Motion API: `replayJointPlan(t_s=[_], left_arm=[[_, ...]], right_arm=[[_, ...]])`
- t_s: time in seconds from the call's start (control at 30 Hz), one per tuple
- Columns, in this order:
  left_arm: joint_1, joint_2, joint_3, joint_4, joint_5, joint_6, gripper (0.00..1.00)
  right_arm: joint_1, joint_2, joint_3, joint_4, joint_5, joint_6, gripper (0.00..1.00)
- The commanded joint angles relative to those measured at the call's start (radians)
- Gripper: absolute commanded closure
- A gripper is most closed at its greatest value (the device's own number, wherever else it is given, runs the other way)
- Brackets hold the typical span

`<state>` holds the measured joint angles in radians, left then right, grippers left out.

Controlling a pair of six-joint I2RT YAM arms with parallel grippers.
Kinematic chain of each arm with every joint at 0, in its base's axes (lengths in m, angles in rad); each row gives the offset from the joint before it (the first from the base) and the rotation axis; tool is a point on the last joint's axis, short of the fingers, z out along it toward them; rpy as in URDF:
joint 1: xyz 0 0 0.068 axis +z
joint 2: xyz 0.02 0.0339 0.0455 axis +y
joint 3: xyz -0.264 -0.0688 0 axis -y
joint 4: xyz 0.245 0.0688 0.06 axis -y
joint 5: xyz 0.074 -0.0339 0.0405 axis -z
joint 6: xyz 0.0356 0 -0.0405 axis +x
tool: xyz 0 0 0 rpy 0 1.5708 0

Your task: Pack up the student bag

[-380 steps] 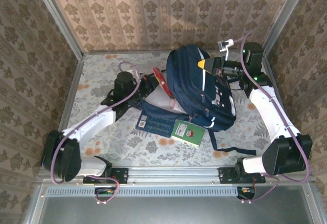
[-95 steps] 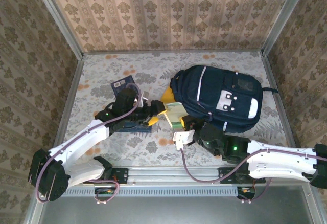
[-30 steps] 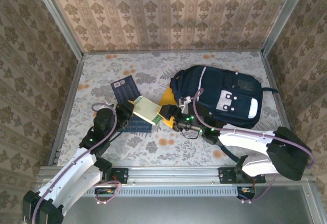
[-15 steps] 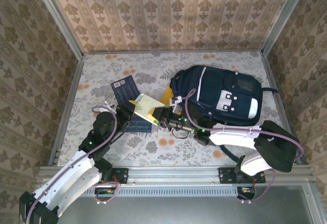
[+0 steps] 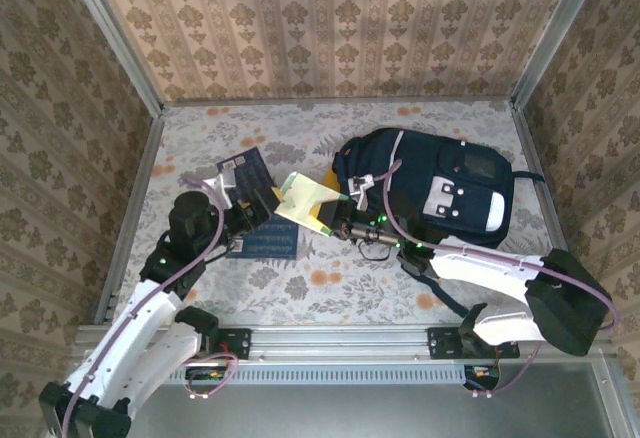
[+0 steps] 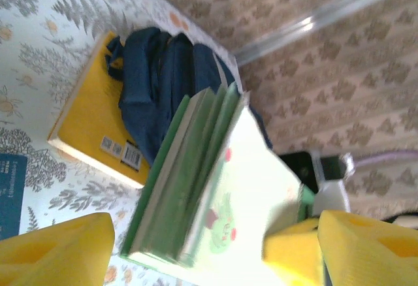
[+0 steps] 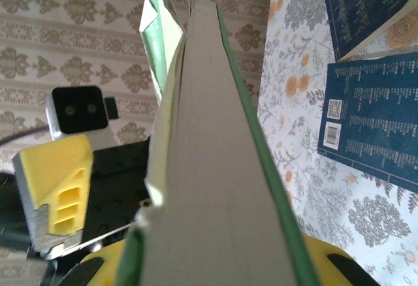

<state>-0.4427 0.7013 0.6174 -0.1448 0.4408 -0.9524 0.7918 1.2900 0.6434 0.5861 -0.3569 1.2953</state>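
— Now, starting at the left: any change at the left gripper (image 5: 262,205)?
— Yes. Released within the last second, with yellow fingers (image 6: 59,247) wide apart on either side of the green book (image 5: 305,196) and no longer pinching it.
— Below that gripper?
— Two dark blue books (image 5: 265,241), flat on the flowered table (image 5: 200,138), untouched.
— Moving to the middle: the green book?
— Held up off the table between both arms, pages slightly fanned. Clenched now by the right gripper (image 5: 330,220) at the lower right edge; that claw open a second ago, closed on the book since.
— Right of that?
— Yellow book (image 6: 91,129) flat on the table, one edge tucked against the student bag (image 5: 440,193). Bag lying at centre-right of the table, navy with white stripes and a grey patch, just beyond the right gripper.
— Meaning for the packing?
— Most likely a finished handover from left to right. Probably next: keeping the green book in the middle, between the grippers. Hard to tell from above how wide the bag's mouth gapes.
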Motion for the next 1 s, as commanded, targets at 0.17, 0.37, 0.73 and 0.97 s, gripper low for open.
replayJointPlan(t_s=[0.17, 0.37, 0.73, 0.97], left_arm=[[0.052, 0.044, 0.020, -0.096, 0.266, 0.171, 0.15], [0.056, 0.059, 0.001, -0.020, 0.343, 0.131, 0.13], [0.063, 0.088, -0.067, 0.289, 0.471, -0.054, 0.22], [0.063, 0.081, -0.081, 0.407, 0.510, -0.113, 0.53]], right_arm=[[-0.049, -0.140, 0.051, -0.117, -0.226, -0.131, 1.00], [-0.050, -0.161, 0.071, -0.155, -0.317, -0.162, 1.00], [-0.064, -0.180, 0.093, -0.235, -0.361, -0.226, 1.00], [-0.081, -0.170, 0.112, -0.293, -0.361, -0.253, 1.00]])
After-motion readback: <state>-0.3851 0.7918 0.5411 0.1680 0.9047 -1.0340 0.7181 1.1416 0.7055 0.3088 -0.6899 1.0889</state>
